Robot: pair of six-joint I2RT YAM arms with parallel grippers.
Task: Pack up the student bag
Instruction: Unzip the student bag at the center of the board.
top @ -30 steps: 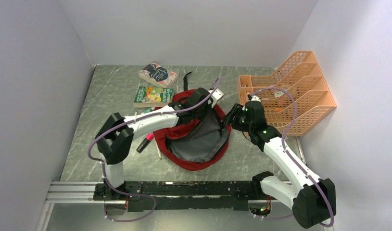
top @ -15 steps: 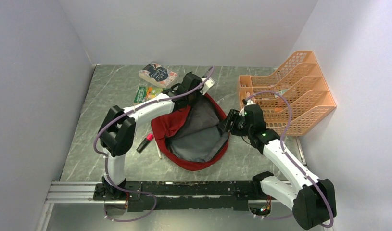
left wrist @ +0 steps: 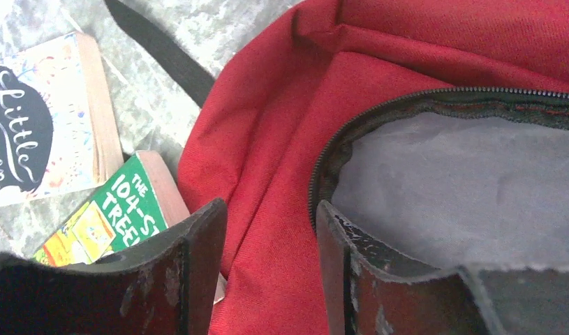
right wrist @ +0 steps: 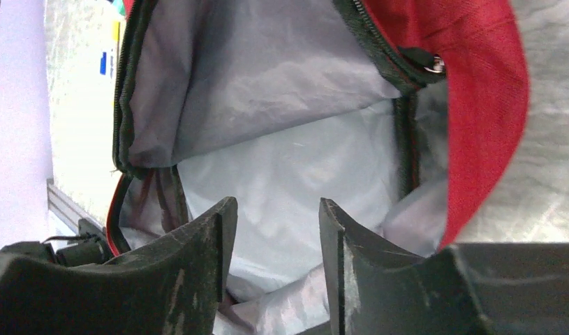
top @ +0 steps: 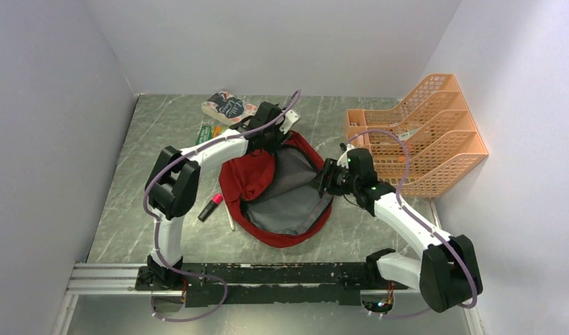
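— Well, where's the bag [top: 281, 209]?
— Middle of the table [top: 128, 209], mouth gaping. Soft, light, floppy; I'd pinch the zipper [left wrist: 323, 160] rim. Left gripper [left wrist: 271, 216] apart at far rim, right gripper [right wrist: 276, 209] apart over lining [right wrist: 288, 160]; both empty.

You had the dark red soft fabric backpack [top: 285, 199] lying flat on the grey marbled table [top: 121, 209], near its middle, with the main compartment unzipped and its mouth gaping upward. You could see the pale grey lining [right wrist: 288, 160] through that wide opening, rumpled and creased. The black zipper track [left wrist: 407, 98] ran round the rim, with a black zipper pull [right wrist: 421, 63] sitting on it. The red fabric was bunched in folds along the left side, and a black strap [left wrist: 163, 59] trailed from the far end onto the table.
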